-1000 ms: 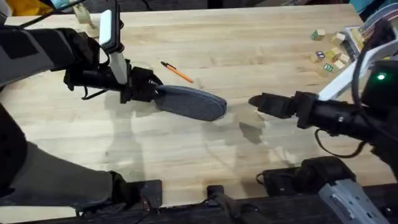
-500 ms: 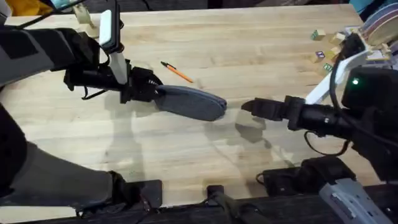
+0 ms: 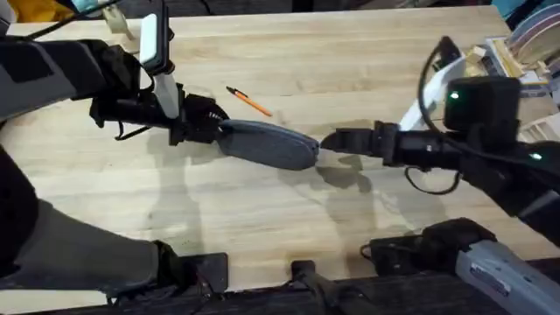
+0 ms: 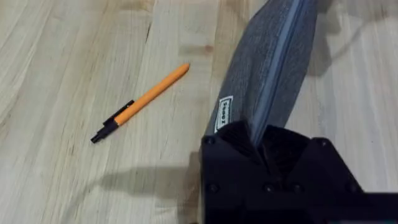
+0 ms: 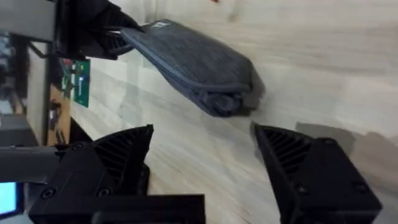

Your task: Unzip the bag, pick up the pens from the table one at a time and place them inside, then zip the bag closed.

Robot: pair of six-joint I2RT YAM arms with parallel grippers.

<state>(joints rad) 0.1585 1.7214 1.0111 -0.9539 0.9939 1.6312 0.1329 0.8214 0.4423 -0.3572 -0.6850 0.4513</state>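
Where the pale butcher-block wooden table (image 3: 350,79) runs in long planks with visible grain, the oblong grey woven-fabric bag (image 3: 269,143) lies near its centre, rounded ends, zip track running lengthwise along the top. Left black gripper (image 3: 203,122) is clamped on the bag's left end; in the left wrist view the matte black fingers (image 4: 233,140) pinch the fabric beside a small white label. Right black gripper (image 3: 337,140) sits just beside the bag's rounded right end, ribbed fingers (image 5: 292,155) spread apart, not touching. Slim orange plastic pen with black tip (image 3: 249,101) lies on the bare wood behind the bag, close to it, apart.
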